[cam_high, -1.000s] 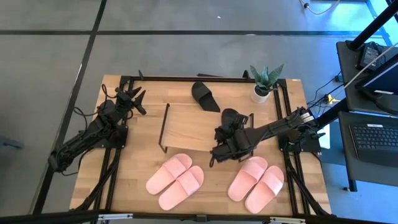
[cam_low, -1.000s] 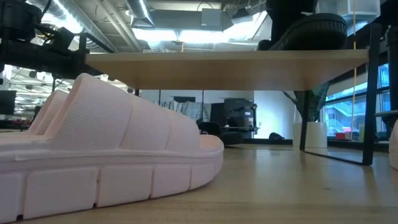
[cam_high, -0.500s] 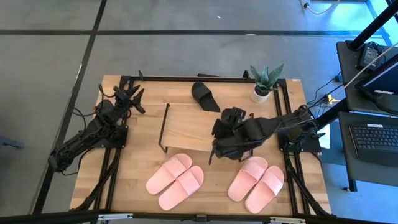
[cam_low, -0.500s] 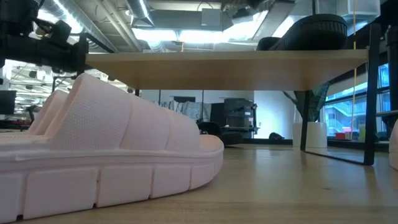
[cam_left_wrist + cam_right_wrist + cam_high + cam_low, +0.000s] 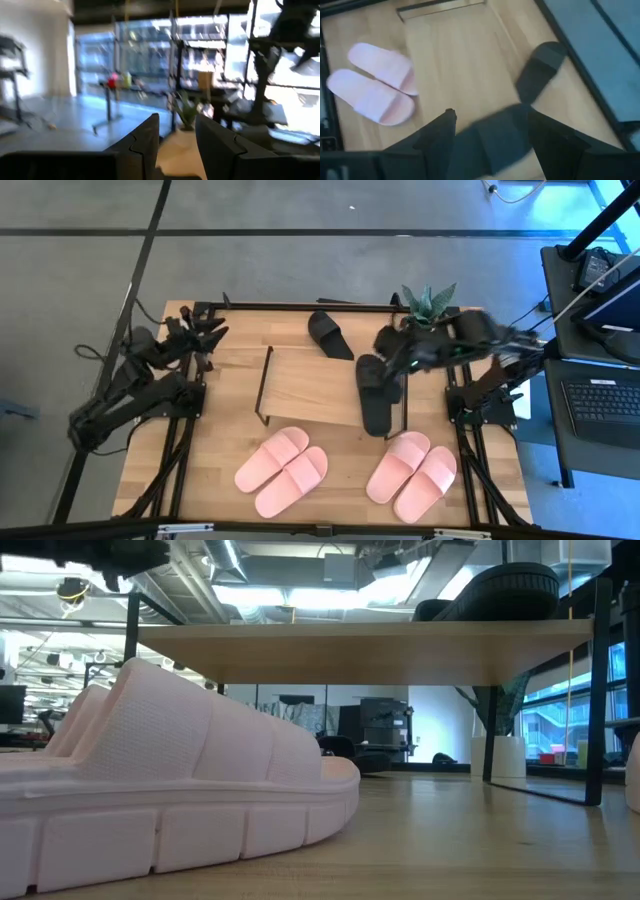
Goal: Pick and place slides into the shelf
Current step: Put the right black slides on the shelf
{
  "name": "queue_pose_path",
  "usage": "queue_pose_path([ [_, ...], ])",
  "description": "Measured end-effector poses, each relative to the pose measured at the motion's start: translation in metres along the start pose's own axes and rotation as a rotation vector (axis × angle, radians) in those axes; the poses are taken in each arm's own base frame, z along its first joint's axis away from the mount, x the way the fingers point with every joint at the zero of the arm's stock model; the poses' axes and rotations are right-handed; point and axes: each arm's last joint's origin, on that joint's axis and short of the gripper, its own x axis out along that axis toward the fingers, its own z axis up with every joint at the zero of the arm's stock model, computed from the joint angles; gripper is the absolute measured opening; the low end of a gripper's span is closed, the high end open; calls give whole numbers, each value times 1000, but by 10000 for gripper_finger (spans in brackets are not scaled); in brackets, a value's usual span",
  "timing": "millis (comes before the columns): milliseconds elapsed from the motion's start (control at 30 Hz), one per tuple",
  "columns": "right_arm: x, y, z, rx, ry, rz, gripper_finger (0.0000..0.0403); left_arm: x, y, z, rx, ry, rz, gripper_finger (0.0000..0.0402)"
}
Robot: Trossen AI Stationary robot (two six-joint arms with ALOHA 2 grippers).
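Slides are going onto the shelf (image 5: 310, 385) one by one, and one black slide (image 5: 374, 392) is now lying on its right end, its heel hanging a little over the front edge. A second ago the right pincer (image 5: 392, 352) was holding that slide down there. Now it is lifting away toward the plant (image 5: 428, 308), and its fingers are standing apart with nothing in them. So the first slide looks placed, and five are left.

The other black slide (image 5: 330, 334) is lying on the desk (image 5: 225, 450) behind the shelf. One pink pair (image 5: 282, 470) is sitting in front of the shelf, and the other pink pair (image 5: 412, 475) is sitting to its right, near the front edge.

The left pincer (image 5: 208, 334) is rising over the back left corner of the desk. It has swung a little since a moment ago. Its fingers are partly apart and holding nothing.

The high view is showing all six slides at once. The low view is showing the black slide resting flat on top of the board, which the high view cannot prove. The right wrist view is looking down on the placed slide, with the other black one past it and a pink pair off to the side.
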Motion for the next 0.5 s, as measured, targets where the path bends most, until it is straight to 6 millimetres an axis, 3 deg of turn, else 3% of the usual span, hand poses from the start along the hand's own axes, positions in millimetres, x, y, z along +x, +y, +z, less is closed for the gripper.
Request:
queue_pose_path([
  [200, -10, -27, -33, 43, 77, 21, 243, 42, -6, 18, -56, 213, -159, 119],
  [500, 11, -34, -70, 29, 242, 36, 243, 134, -41, 20, 58, 430, -326, 119],
])
